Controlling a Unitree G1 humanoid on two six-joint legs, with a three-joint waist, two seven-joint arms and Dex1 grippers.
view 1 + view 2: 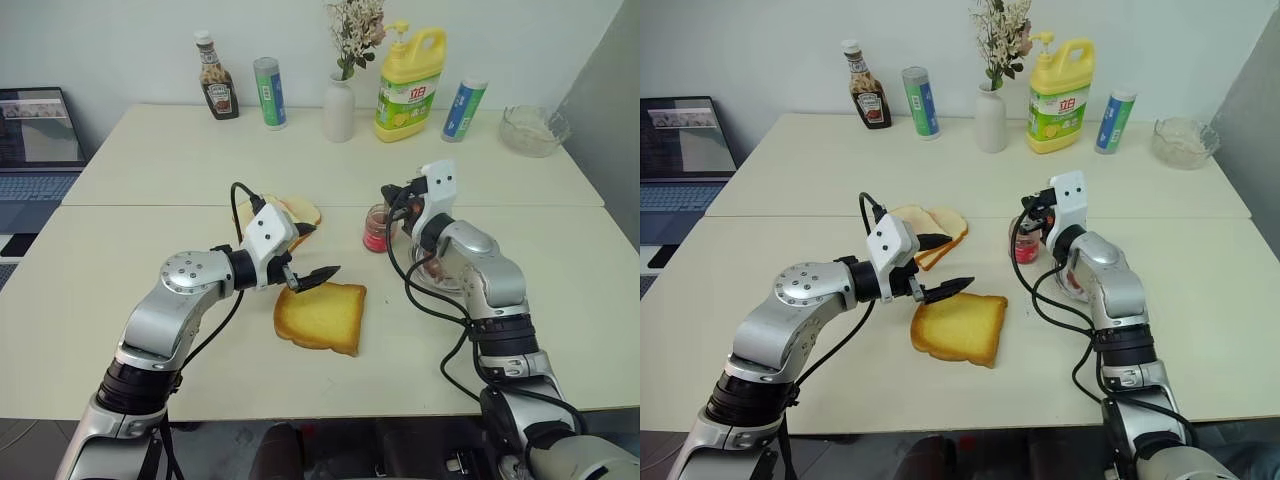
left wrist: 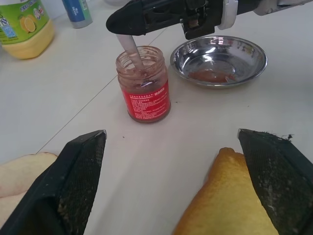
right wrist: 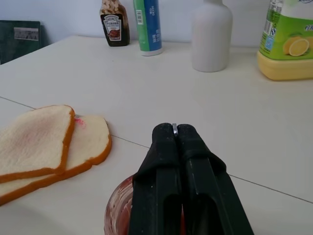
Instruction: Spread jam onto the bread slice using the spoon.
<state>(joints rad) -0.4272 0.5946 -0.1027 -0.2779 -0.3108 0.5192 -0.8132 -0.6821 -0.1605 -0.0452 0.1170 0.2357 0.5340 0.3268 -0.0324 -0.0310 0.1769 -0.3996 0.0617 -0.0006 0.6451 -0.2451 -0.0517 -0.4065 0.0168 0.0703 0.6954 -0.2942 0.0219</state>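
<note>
the thick golden bread slice [image 1: 322, 317] is lying low in the centre of the frame. just above its upper-left corner the left gripper [image 1: 309, 253] is hovering, jaws spread wide and holding nothing. farther up, right of centre, the jam jar [image 2: 143, 84] is standing beside a steel dish [image 2: 218, 60] — the right gripper [image 3: 176, 129], pinched tight on the spoon [image 2: 129, 46], is dipping it into the jar. two paler slices [image 3: 46, 144] are resting beyond the left gripper.
</note>
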